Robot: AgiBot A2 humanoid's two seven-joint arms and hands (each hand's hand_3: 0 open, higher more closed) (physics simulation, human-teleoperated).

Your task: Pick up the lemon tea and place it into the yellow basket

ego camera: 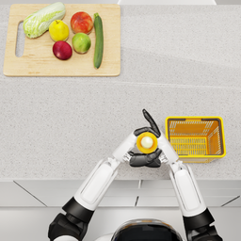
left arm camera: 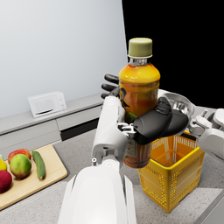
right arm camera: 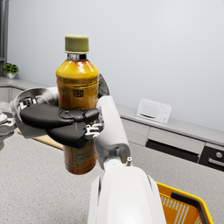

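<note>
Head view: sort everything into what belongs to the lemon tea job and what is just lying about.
Belongs to the job:
lemon tea bottle, upright, held off the counter
left hand and right hand, both on the bottle
yellow basket

Just lying about:
cutting board with cabbage, fruit and cucumber

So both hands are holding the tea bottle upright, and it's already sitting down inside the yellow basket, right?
Not quite. Both the left hand and right hand hold the bottle upright, but it is still beside the basket, not in it; the head view shows this.
</note>
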